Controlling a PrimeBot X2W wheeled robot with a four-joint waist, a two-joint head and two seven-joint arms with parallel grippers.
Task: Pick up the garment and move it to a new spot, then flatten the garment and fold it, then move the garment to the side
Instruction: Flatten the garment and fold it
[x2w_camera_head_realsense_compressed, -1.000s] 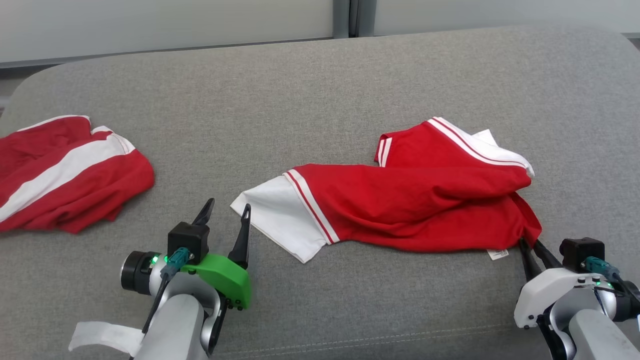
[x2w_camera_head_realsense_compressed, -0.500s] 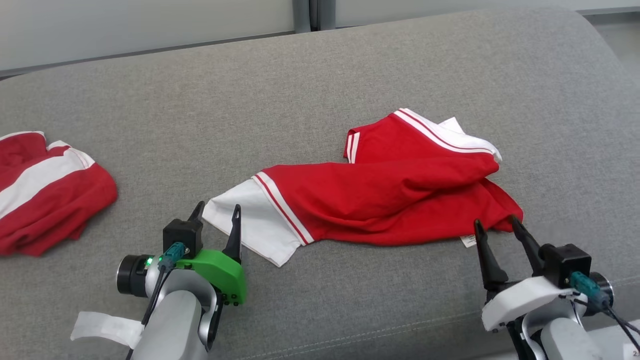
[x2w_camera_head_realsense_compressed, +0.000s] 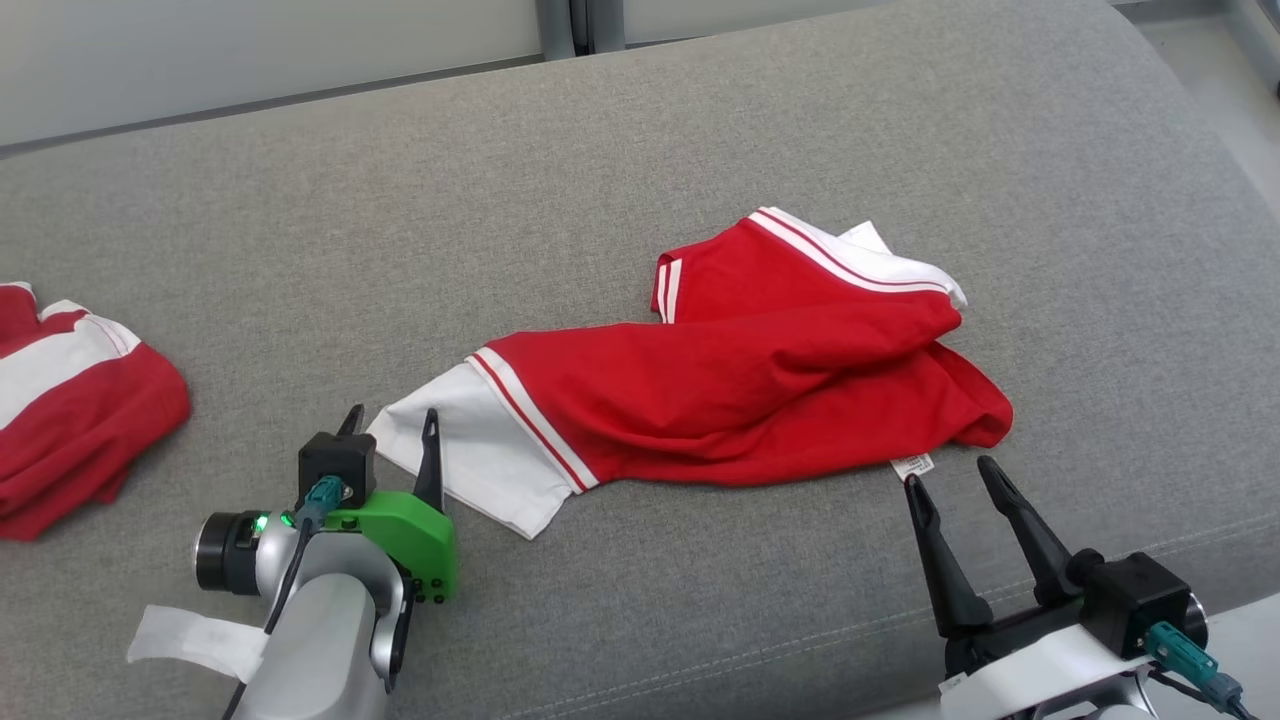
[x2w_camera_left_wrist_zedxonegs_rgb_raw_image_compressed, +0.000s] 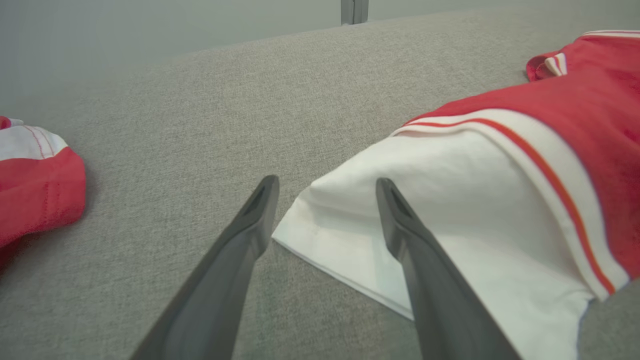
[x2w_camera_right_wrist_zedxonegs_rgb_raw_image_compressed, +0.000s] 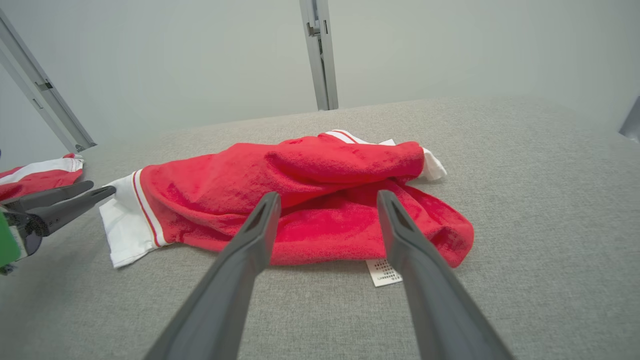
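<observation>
The garment (x2w_camera_head_realsense_compressed: 740, 390), red with white sleeves and striped trim, lies crumpled in the middle of the grey cushion (x2w_camera_head_realsense_compressed: 600, 180). My left gripper (x2w_camera_head_realsense_compressed: 392, 415) stands open at its white sleeve end. In the left wrist view the garment's white sleeve (x2w_camera_left_wrist_zedxonegs_rgb_raw_image_compressed: 500, 200) has its corner between the fingers of my left gripper (x2w_camera_left_wrist_zedxonegs_rgb_raw_image_compressed: 326, 182). My right gripper (x2w_camera_head_realsense_compressed: 948, 475) is open and apart from the cloth, just in front of the red corner and its white label (x2w_camera_head_realsense_compressed: 912, 466). In the right wrist view the garment (x2w_camera_right_wrist_zedxonegs_rgb_raw_image_compressed: 210, 190) lies beyond my right gripper (x2w_camera_right_wrist_zedxonegs_rgb_raw_image_compressed: 328, 195).
A second red and white garment (x2w_camera_head_realsense_compressed: 70, 400) lies bunched at the far left of the cushion. A stitched seam runs along the cushion's front edge near my right arm. The cushion's rounded corner is at the upper right, with pale floor beyond.
My right gripper has opened, let go of the garment's red corner and drawn back toward the front edge. The camera has turned, shifting the whole picture left. The left gripper now straddles the sleeve corner.
</observation>
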